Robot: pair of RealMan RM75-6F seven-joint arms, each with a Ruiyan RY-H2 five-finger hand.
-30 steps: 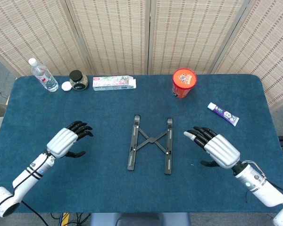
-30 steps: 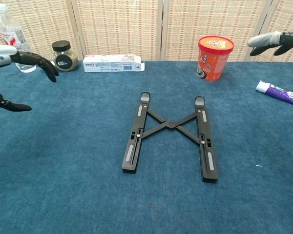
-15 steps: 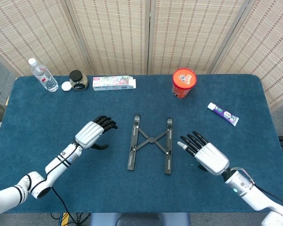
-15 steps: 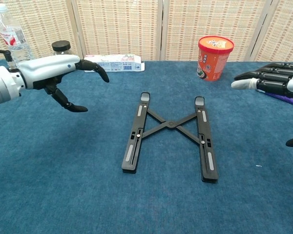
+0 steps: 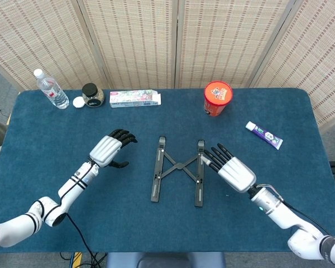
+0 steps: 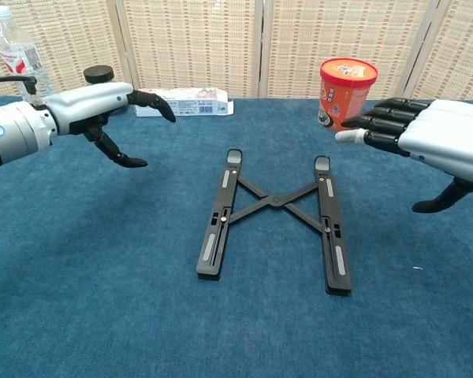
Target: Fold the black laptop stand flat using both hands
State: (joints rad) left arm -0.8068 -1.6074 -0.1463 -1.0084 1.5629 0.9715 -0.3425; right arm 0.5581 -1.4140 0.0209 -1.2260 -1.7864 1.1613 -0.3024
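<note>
1. Since a second ago both hands have been brought inward: the left hand (image 5: 107, 150) is held open just left of the laptop stand (image 5: 178, 171), the right hand (image 5: 230, 169) open at its right rail.
2. No contact is seen yet, so the approach is judged nearly done and folding not started.
3. The stand is spread in an X mid-bench (image 5: 56, 134), rails running front to back.

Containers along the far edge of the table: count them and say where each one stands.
3. The water bottle stands at the far left corner, the dark-lidded jar just right of it, and the orange cup right of centre. The flat box and the tube lie down and are not counted.
</note>
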